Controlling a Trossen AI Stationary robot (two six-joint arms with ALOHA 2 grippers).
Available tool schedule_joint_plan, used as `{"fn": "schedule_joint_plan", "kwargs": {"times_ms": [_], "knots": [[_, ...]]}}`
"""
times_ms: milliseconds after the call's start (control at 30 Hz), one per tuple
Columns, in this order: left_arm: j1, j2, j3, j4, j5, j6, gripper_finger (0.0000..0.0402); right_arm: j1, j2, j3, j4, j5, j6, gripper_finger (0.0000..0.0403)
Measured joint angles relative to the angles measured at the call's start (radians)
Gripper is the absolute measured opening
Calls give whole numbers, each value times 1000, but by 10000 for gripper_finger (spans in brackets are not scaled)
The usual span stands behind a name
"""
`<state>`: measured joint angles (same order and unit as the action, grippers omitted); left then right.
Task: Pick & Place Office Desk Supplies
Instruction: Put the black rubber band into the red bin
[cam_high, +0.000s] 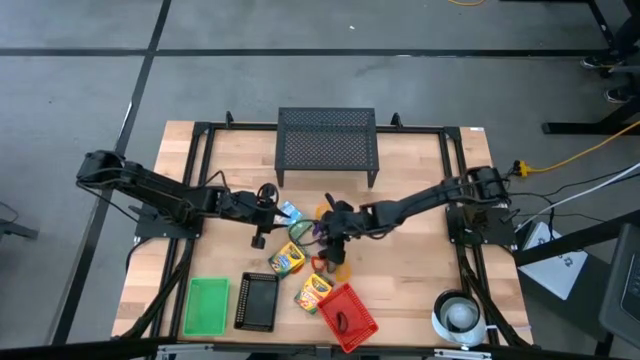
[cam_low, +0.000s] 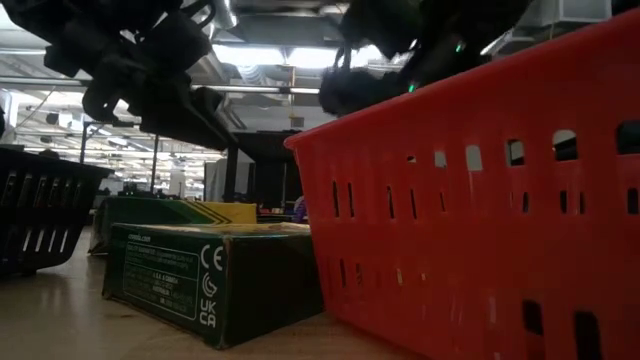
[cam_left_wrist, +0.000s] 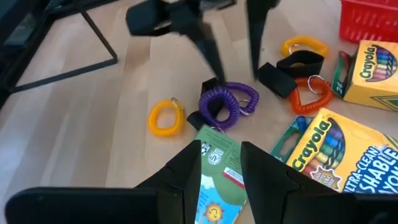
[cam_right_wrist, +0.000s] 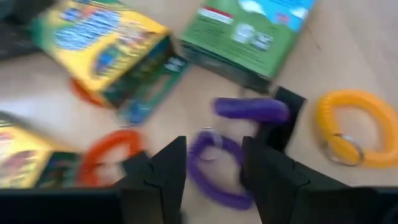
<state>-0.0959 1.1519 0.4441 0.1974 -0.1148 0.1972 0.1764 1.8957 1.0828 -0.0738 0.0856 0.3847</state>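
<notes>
Straddling a purple ring (cam_right_wrist: 217, 168), the right gripper (cam_right_wrist: 213, 171) stands part-open, seemingly gripping nothing; its fingers may snag the black clip (cam_right_wrist: 280, 118).

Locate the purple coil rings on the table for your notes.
High view: the purple coil rings lie mid-table under the right gripper, beside the green box.

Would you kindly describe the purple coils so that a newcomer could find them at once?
Start at the black mesh stand at the table's far edge and move toward the near edge, into the cluster of crayon boxes. The two purple coils lie there between a yellow coil and an orange one; they are the only purple items.
</notes>
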Motion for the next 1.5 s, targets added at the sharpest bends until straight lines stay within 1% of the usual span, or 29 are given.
{"fn": "schedule_joint_plan", "kwargs": {"times_ms": [200, 433, 767, 1033, 1500], "knots": [[0, 0, -1, -18, 2, -3, 111, -33, 65, 0, 7, -32, -1, 157], [0, 0, -1, -18, 2, -3, 111, -46, 53, 0, 9, -83, -7, 157], [0, 0, -1, -19, 4, -4, 111, -45, -17, -1, -23, -71, -8, 157], [0, 0, -1, -23, 4, -4, 111, -44, -16, -1, -86, -70, -6, 157], [0, 0, -1, -23, 5, -12, 111, -44, -12, -1, -83, -48, 0, 157]]}}
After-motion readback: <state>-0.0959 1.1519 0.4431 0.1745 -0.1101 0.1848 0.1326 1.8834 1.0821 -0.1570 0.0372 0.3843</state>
